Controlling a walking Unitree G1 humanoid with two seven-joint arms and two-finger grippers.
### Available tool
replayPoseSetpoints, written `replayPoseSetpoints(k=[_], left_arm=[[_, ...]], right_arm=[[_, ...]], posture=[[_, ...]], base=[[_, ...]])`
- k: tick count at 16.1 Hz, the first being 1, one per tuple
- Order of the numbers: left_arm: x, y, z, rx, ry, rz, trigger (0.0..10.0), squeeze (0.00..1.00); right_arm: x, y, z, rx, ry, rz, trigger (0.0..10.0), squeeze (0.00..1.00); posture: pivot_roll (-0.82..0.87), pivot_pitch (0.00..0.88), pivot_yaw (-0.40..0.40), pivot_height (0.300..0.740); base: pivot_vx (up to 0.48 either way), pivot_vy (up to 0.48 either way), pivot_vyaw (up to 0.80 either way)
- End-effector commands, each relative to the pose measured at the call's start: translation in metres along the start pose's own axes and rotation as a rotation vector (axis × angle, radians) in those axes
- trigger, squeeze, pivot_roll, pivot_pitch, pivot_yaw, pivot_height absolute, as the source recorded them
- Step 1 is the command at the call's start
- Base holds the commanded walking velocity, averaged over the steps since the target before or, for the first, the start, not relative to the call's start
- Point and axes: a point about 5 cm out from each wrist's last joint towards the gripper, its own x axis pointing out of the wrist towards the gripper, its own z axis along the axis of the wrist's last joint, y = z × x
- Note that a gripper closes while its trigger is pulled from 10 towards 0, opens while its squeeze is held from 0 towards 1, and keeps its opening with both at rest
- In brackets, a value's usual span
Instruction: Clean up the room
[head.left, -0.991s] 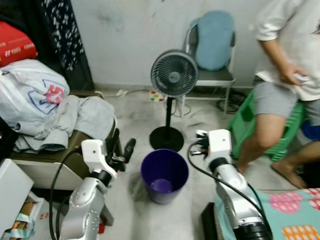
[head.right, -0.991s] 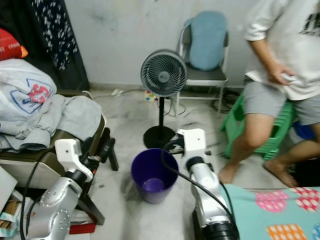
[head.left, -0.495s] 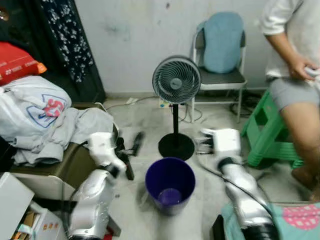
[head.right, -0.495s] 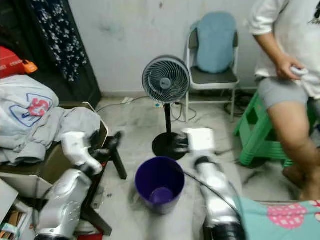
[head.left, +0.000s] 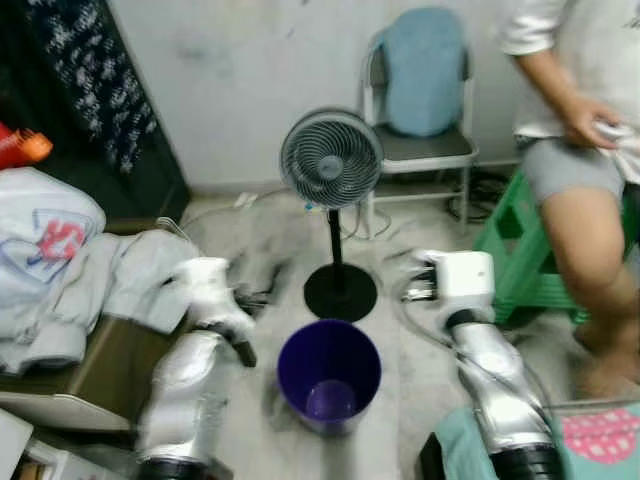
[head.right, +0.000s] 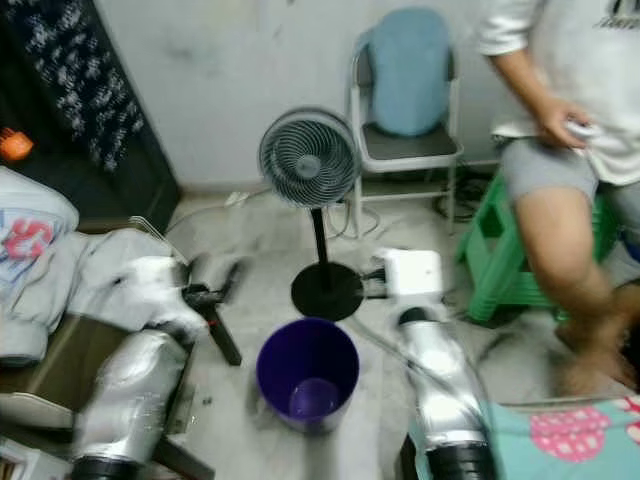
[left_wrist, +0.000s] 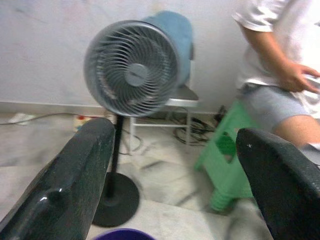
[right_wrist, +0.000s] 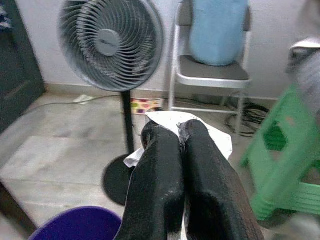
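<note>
A purple bin (head.left: 329, 375) stands on the floor in front of me, with a little pale litter at its bottom. My right gripper (right_wrist: 180, 131) is shut on a piece of white paper (right_wrist: 215, 139) and hovers just right of and beyond the bin's rim (right_wrist: 75, 222). In the head view that gripper (head.left: 412, 286) is blurred. My left gripper (left_wrist: 172, 135) is open with nothing between its fingers, raised to the left of the bin (head.right: 307, 372), beside the pile of clothes (head.left: 70, 270).
A grey standing fan (head.left: 331, 160) stands just behind the bin. Behind it is a folding chair (head.left: 420, 150) with a blue cushion. A person (head.left: 590, 120) sits on a green stool (head.left: 525, 260) on the right. A patterned cloth (head.left: 600, 430) lies at the lower right.
The whole picture has shifted and blurred, so the camera is moving. Both arms keep much the same raised pose beside the bin. The person has shifted.
</note>
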Motion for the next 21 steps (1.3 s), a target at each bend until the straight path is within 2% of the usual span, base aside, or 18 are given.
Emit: replayPoseSetpoints(k=[1,4,5,7,9,10,11,15,18,21], left_arm=[[-0.006,0.015,0.0,0.018,0.007,0.047,10.0,0.0],[-0.011,0.016,-0.002,0.029,0.016,0.059,10.0,0.0],[-0.019,0.022,-0.005,0.039,0.033,0.097,10.0,0.0],[-0.024,0.025,-0.006,0.049,0.042,0.106,10.0,0.0],[-0.043,0.048,-0.009,0.118,0.087,0.137,10.0,0.0],[-0.061,0.064,-0.012,0.147,0.124,0.168,10.0,0.0],[-0.07,0.072,-0.014,0.17,0.152,0.174,10.0,0.0],[-0.093,0.081,-0.015,0.192,0.208,0.177,10.0,0.0],[-0.096,0.078,-0.015,0.216,0.224,0.142,10.0,0.0],[-0.1,0.079,-0.01,0.231,0.243,0.155,10.0,0.0]], right_arm=[[0.002,0.014,0.006,0.014,-0.026,0.031,10.0,0.0],[-0.003,0.017,0.002,0.03,-0.01,0.029,10.0,0.0],[-0.007,0.025,-0.002,0.05,0.007,0.061,10.0,0.0],[-0.007,0.03,-0.004,0.058,0.018,0.074,10.0,0.0],[-0.002,0.047,-0.014,0.104,0.078,0.087,10.0,0.0],[-0.001,0.056,-0.017,0.12,0.096,0.088,10.0,0.0],[0.0,0.062,-0.02,0.126,0.108,0.089,10.0,0.0],[0.001,0.072,-0.022,0.128,0.124,0.068,10.0,0.0],[0.002,0.069,-0.027,0.111,0.142,0.041,10.0,0.0],[0.003,0.064,-0.027,0.134,0.143,0.007,10.0,0.0]], posture=[[-0.18,0.0,0.072,0.74],[-0.18,0.0,0.067,0.74],[-0.15,0.0,0.062,0.74],[-0.13,0.0,0.057,0.74],[-0.09,0.021,0.055,0.74],[-0.08,0.044,0.06,0.74],[-0.07,0.061,0.063,0.74],[-0.06,0.105,0.076,0.74],[-0.05,0.125,0.086,0.74],[-0.03,0.14,0.101,0.74]], base=[[0.0,0.0,0.0],[0.0,0.0,0.0],[0.0,0.0,0.0],[0.0,0.0,0.0],[0.0,0.0,0.0],[0.0,0.0,0.0],[0.0,0.0,0.0],[0.0,0.0,0.0],[0.0,0.0,0.0],[0.0,0.0,0.0]])
